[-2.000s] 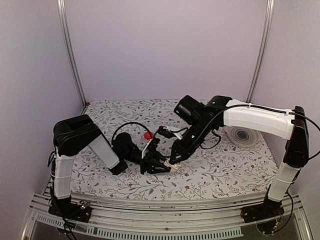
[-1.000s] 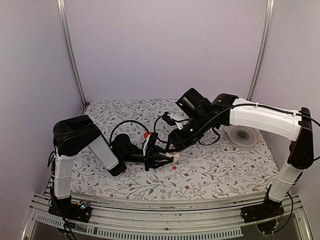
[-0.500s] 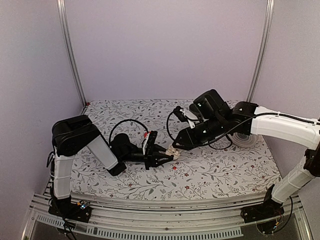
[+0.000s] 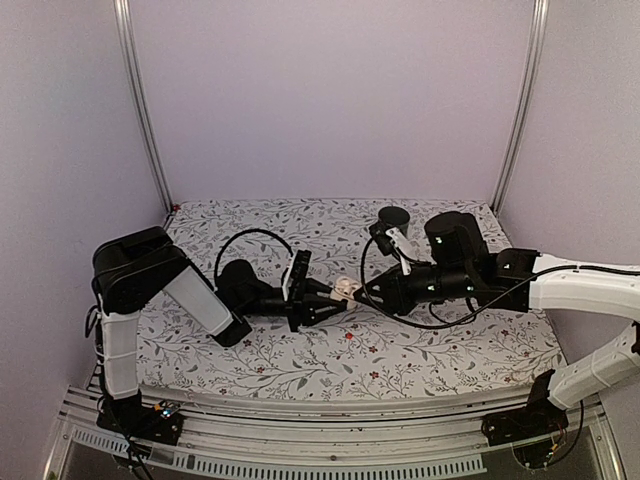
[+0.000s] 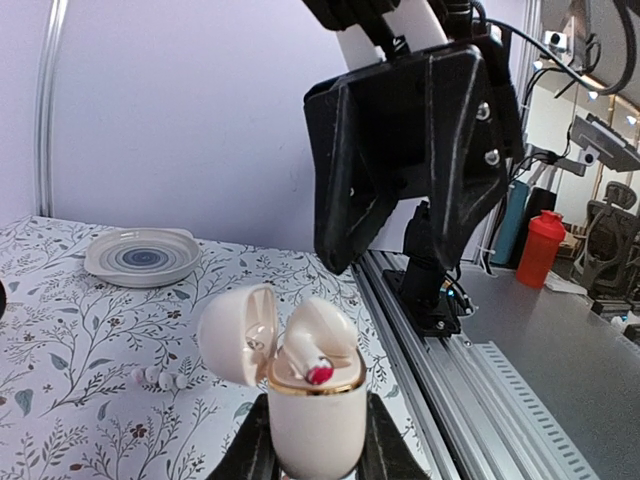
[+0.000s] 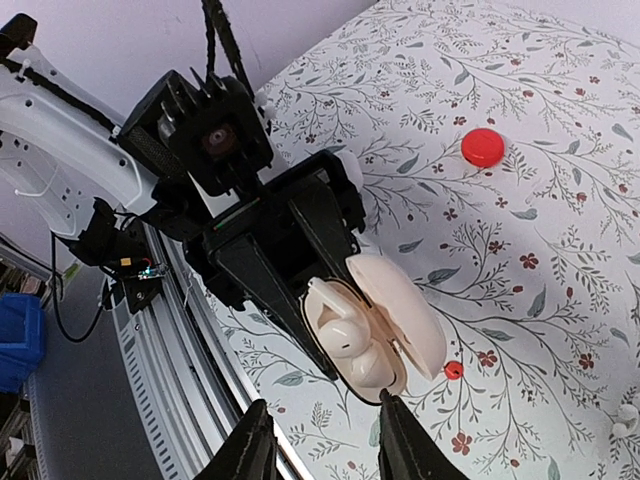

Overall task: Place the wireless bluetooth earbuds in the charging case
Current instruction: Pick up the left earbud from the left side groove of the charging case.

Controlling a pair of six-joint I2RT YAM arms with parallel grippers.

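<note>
My left gripper (image 5: pixel 315 455) is clamped on the lower body of the charging case (image 5: pixel 315 405), one finger on each side, and holds it up off the table (image 4: pixel 440 345) near the middle. The lid is swung open to one side. An earbud (image 5: pixel 318 338) sits in the mouth, with a red spot showing at the gold rim. I can't make out any lettering on the shell.

My right gripper (image 6: pixel 322 450) hangs just beside the case and faces it, fingers parted with nothing between them.

For room to move, there's floral cloth all round. A red disc (image 6: pixel 482 147) lies well apart from the case, a tiny red bead (image 6: pixel 453 370) is nearer, and loose ear tips (image 5: pixel 160 378) lie on the cloth. The plate (image 5: pixel 142 256) sits well away from the case, and the aluminium rail (image 5: pixel 480 380) marks the near edge.
</note>
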